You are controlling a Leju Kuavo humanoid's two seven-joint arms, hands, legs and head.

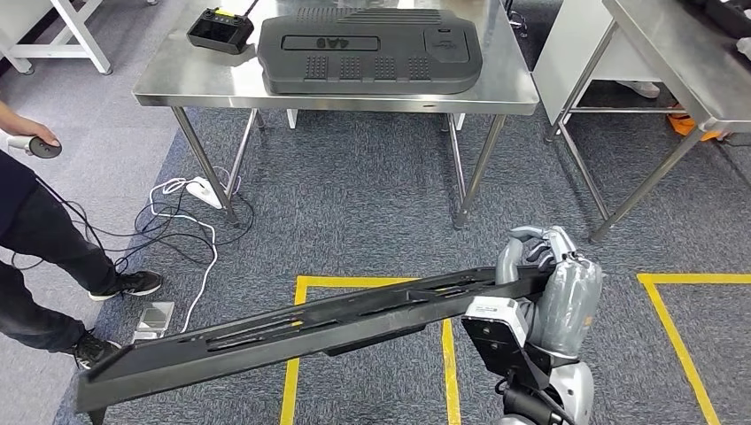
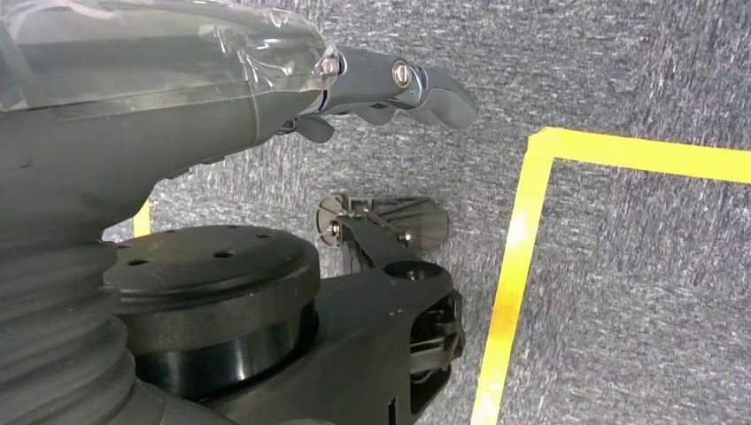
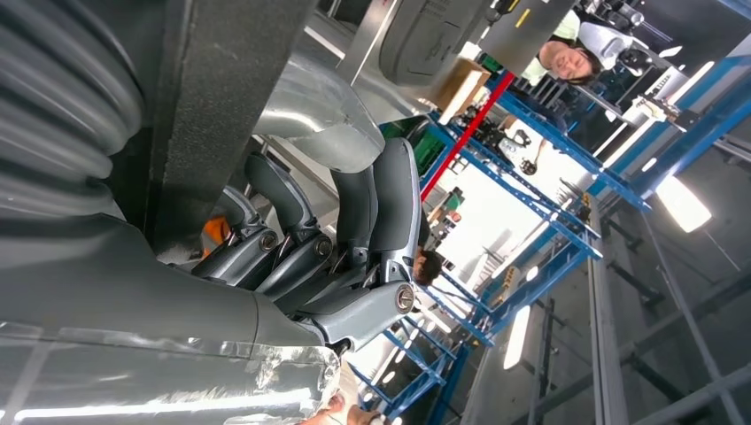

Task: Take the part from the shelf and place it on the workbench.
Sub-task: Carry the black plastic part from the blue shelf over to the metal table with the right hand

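The steel-topped counter (image 1: 221,84) ahead already bears a broad black moulded panel (image 1: 370,49). The long black plastic part (image 1: 292,328) hangs tilted over the carpet, carried at one end where the right hand (image 1: 545,266) has its fingers (image 3: 354,212) curled round it. The left hand (image 2: 390,84) hangs with nothing in it, fingers slightly bent.

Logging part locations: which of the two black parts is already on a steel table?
The wide ribbed panel lying flat on the far table; the long narrow part is held by the right robot hand.
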